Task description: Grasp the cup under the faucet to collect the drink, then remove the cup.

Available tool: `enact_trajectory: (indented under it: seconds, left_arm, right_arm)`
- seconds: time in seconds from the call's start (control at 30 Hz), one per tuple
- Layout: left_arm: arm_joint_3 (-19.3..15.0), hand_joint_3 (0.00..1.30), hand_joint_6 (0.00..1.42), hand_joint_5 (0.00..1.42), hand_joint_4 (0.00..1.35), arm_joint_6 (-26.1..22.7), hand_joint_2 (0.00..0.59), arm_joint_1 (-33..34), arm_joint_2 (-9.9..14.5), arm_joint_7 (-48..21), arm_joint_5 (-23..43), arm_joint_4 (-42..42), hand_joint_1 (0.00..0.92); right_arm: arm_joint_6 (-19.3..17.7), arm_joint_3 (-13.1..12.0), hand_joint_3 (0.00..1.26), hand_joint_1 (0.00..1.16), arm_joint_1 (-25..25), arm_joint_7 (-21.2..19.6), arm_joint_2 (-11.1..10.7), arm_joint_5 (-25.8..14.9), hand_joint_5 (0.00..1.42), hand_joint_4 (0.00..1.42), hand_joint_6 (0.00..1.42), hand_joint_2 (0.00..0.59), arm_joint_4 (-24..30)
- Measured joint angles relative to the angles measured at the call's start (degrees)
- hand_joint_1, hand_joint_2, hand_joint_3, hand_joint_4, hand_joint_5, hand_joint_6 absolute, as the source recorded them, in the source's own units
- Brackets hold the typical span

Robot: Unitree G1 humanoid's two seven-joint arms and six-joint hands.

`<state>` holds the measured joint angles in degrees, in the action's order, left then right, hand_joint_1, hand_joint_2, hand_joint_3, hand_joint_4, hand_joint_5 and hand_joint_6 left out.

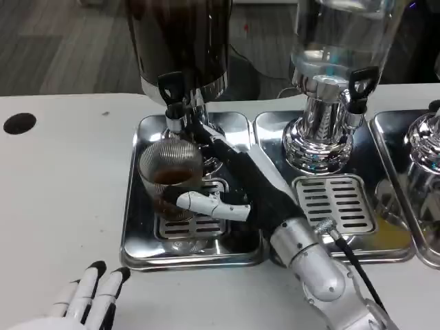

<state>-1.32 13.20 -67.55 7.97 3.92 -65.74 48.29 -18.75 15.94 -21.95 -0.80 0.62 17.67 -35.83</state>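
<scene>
Left hand (pixel 86 299) spread, holding nothing; right hand (pixel 220 182) around one cup (pixel 170 180) under one faucet (pixel 173 103).

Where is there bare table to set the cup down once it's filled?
Bare white table lies left of the steel drip tray, between the black hole and the left hand. The tray is crowded: ribbed glass cup, right hand, faucet.

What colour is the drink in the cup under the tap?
Dark brown, seen best in the head view: a shallow layer in the clear ribbed cup held by the right hand.
</scene>
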Motion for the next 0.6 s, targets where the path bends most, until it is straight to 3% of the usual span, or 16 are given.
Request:
enact_trajectory:
  seconds: [0.23, 0.6]
  left_arm:
    - [-0.49, 0.12, 0.30, 0.09, 0.00, 0.37, 0.084, -1.44, 0.05, 0.88, 0.31, -0.25, 0.000]
    - [-2.01, 0.12, 0.30, 0.09, 0.00, 1.13, 0.085, -1.99, 0.07, 1.02, 1.97, -0.48, 0.000]
  right_arm:
    - [0.00, 0.25, 0.09, 0.52, -0.22, -0.45, 1.34, 0.01, 0.12, 0.09, 0.03, 0.029, -0.23]
    - [0.00, 0.24, 0.09, 0.54, -0.88, -0.33, 1.51, -0.08, 0.15, 0.12, 0.06, 0.027, -2.00]
